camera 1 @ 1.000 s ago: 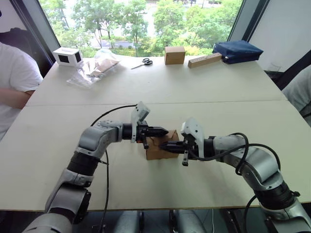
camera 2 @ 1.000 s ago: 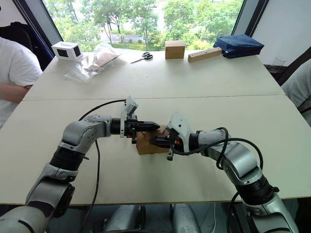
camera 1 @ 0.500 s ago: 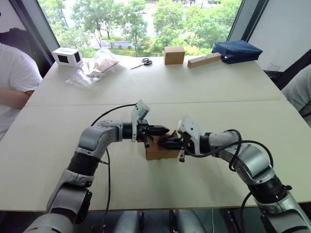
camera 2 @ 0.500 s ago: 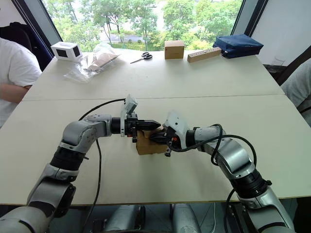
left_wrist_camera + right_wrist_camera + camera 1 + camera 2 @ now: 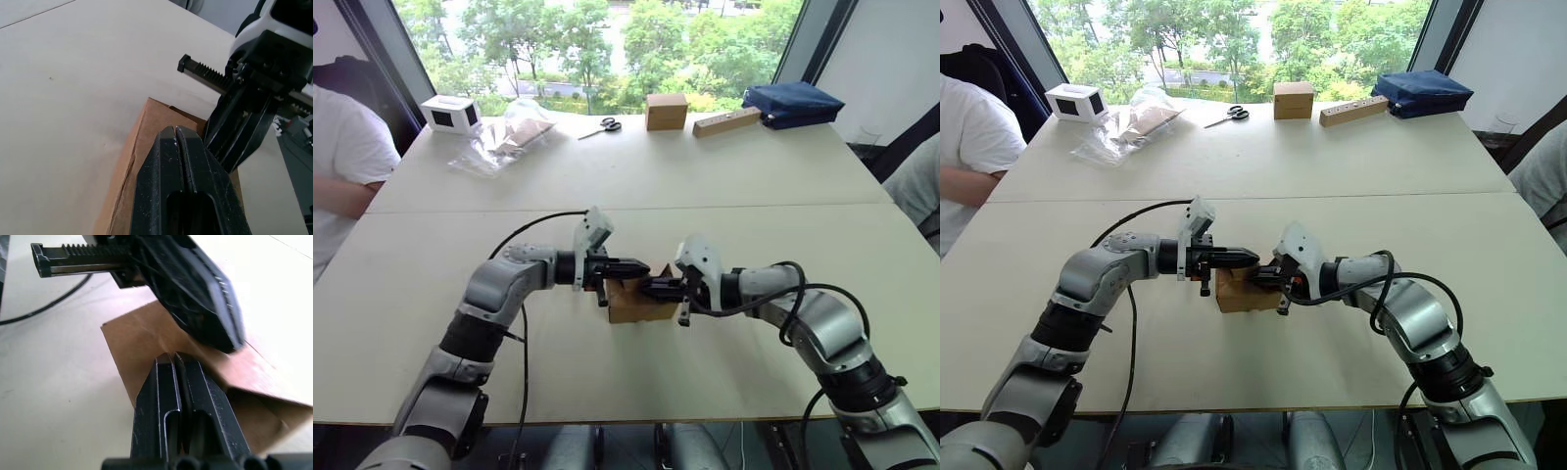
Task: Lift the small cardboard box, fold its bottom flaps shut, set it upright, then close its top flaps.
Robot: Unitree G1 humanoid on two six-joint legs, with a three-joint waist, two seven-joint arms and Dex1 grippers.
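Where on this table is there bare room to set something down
Bare: the near table edge in front of the small brown cardboard box, and the wide middle strip behind it. Crowded: the far edge, with the white box, scissors, tan carton and blue pouch.

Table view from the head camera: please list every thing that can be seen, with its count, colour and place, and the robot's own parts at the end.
small cardboard box: one, brown, on the table near the front, between the two grippers.
tan carton: one, light tan, far edge, middle.
white box: one, white with black panels, far left corner.
plastic bag: one, clear, far left, beside the white box.
scissors: one pair, dark handles, far edge, left of the tan carton.
wooden block: one, pale wood, far right.
blue pouch: one, dark blue, far right corner.
people: two, one in a white shirt at the left side, one in grey partly seen at the right edge.
left gripper: one, black, shut, over the box.
right gripper: one, black, shut, at the box top.
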